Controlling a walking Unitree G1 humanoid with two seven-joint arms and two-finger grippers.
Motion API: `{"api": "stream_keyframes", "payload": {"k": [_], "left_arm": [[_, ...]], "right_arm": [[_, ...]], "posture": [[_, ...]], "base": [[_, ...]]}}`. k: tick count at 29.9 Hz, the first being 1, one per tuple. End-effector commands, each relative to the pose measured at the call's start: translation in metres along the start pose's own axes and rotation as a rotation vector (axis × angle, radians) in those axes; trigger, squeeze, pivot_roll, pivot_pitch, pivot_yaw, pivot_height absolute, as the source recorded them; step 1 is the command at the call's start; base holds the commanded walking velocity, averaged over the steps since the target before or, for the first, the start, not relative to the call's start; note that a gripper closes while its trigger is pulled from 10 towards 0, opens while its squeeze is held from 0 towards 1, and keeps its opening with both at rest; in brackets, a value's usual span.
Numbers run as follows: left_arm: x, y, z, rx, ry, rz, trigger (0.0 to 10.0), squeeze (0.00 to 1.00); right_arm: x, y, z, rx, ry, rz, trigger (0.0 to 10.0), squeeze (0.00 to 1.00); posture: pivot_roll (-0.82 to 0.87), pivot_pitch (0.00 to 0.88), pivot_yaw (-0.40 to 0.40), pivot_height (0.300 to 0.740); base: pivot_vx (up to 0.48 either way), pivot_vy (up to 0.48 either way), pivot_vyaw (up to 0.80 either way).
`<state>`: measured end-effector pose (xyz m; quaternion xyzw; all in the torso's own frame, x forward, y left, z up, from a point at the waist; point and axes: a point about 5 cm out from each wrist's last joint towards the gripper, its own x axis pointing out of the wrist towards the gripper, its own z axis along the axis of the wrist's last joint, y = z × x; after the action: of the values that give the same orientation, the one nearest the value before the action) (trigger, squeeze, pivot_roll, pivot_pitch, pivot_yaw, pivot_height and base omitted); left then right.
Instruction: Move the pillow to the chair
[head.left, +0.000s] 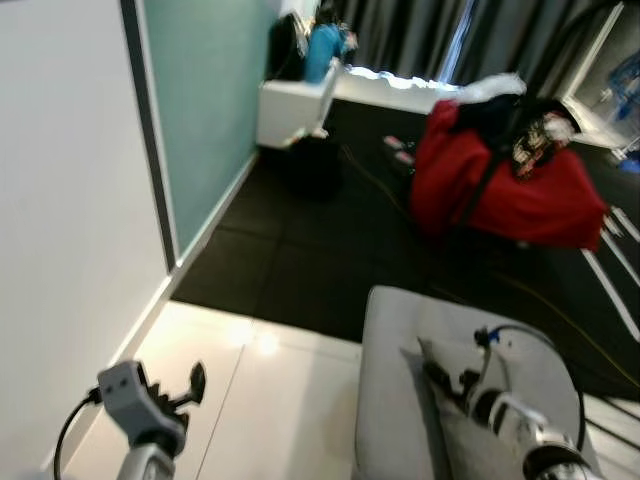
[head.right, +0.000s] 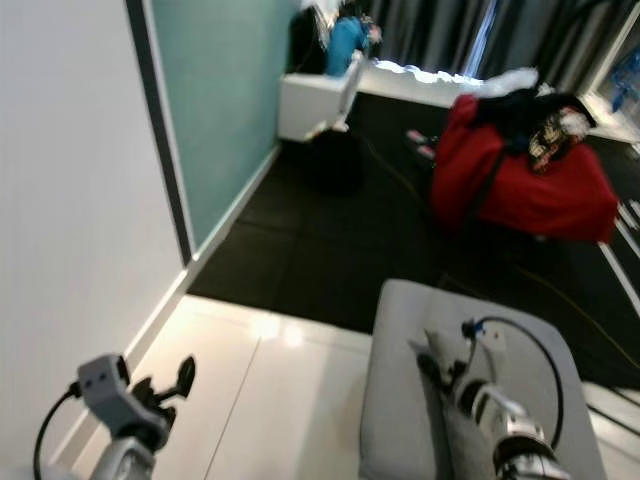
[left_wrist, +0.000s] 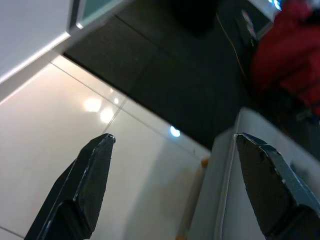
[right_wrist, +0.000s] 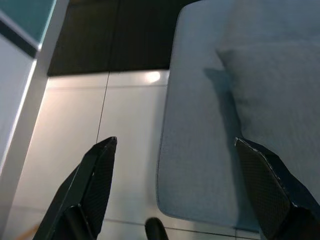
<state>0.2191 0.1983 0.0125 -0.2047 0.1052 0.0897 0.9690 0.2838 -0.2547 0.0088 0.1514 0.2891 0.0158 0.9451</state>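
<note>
A grey pillow (right_wrist: 280, 95) lies on the grey cushioned chair seat (head.left: 395, 340) at the lower right, its corner pointing toward the far side of the seat. My right gripper (head.left: 436, 376) hovers just over the pillow (head.left: 452, 425), open, with nothing between its fingers (right_wrist: 97, 170). Over the white floor at the lower left, my left gripper (head.left: 190, 385) is also open and empty; past its fingers (left_wrist: 92, 170) the left wrist view catches the seat's edge (left_wrist: 225, 180).
A white wall and a teal panel (head.left: 200, 100) run along the left. Beyond the glossy white tiles (head.left: 260, 380) lies black matting (head.left: 310, 250) with a red-draped piece of furniture piled with clothes, a white bench (head.left: 295, 105) and a yellow cable (head.left: 560, 310).
</note>
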Motion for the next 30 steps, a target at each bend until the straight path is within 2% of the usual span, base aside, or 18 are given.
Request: {"api": "stream_keyframes", "payload": {"k": [1,14,16,30], "left_arm": [[0.0004,0.0007,-0.0009,0.018,0.005,0.002,10.0,0.00],[0.0025,0.0057,-0.0022,0.034,0.027,-0.021,10.0,0.00],[0.0029,0.0057,-0.0020,0.038,0.027,-0.021,10.0,0.00],[0.0033,0.0030,-0.0007,0.045,0.020,-0.028,10.0,0.00]], "right_arm": [[-0.0021,-0.0039,-0.0066,-0.002,0.021,-0.020,10.0,0.00],[-0.0003,0.0011,-0.0106,0.000,0.014,-0.008,10.0,0.00],[-0.0002,0.0013,-0.0101,0.005,0.008,-0.009,10.0,0.00],[-0.0004,0.0008,-0.0048,-0.015,-0.025,-0.009,10.0,0.00]], "posture": [[-0.12,0.000,-0.091,0.740],[-0.10,0.000,-0.080,0.740],[-0.10,0.000,-0.080,0.740],[-0.11,0.000,-0.088,0.740]], "base": [[0.000,0.000,-0.78],[0.000,0.000,-0.78],[0.000,0.000,0.00],[0.000,-0.480,0.00]]}}
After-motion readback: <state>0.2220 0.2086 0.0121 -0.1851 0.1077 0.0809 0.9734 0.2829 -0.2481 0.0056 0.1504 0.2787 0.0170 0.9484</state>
